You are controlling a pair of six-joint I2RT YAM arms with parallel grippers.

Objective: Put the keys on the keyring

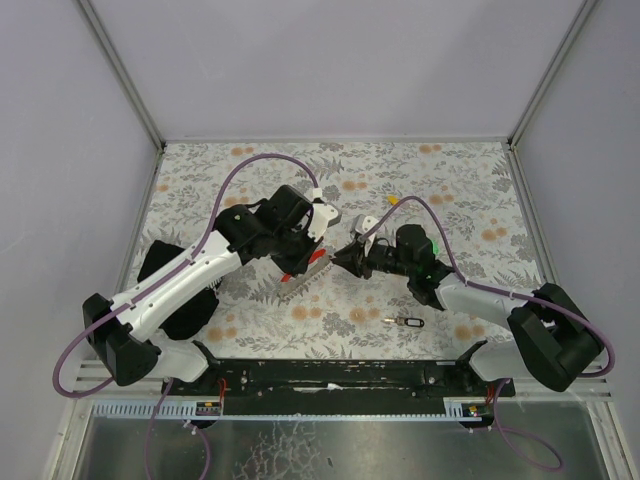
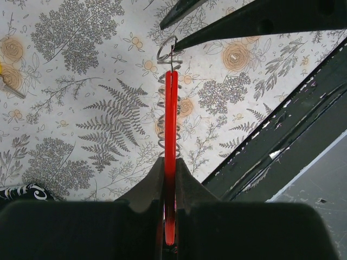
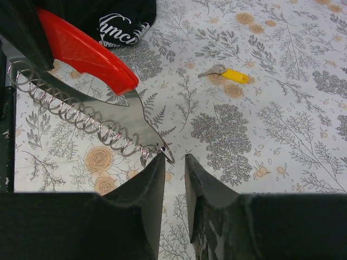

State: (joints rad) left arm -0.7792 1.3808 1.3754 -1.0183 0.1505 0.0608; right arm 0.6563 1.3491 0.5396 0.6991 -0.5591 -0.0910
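keyring [image 1: 303, 272]: one red grip joined to a flat grey blade, with a wire coil [image 3: 81, 116] along the blade's edge. it is held off the worktop [image 1: 450, 180] near the middle of the top view, with its tip aimed toward 2 o'clock.
left hand [image 2: 170, 168]: clamped tight on the red grip, which sits edge-on between its two fingers.
right hand [image 3: 174, 162]: at 2 o'clock of the keyring. its fingers are a little apart and nothing shows between them. the keyring's pointed tip is right at one of its fingertips [image 3: 157, 168]; whether it touches or is just beside, i cannot tell.
keys on the keyring: none seen on the coil or on the small loop at the tip.
one yellow-headed key [image 3: 233, 75]: lies flat on the worktop at 1 o'clock of the keyring, well apart from it.
dark-headed key [image 1: 403, 321]: lies flat on the worktop at 4 o'clock of the keyring, toward the near edge.
black cloth [image 3: 119, 21]: has white lettering and lies at 8 o'clock of the keyring, under the left arm.
done, as i judge it: the keyring is gripped and offered to the right hand, nothing more.
left to do, as i judge it: every key must be picked up and threaded on, so nearly all of the task.
count: one keyring; four keys in view, two yellow-headed, one dark-headed and one green-headed; two hands; one cloth.
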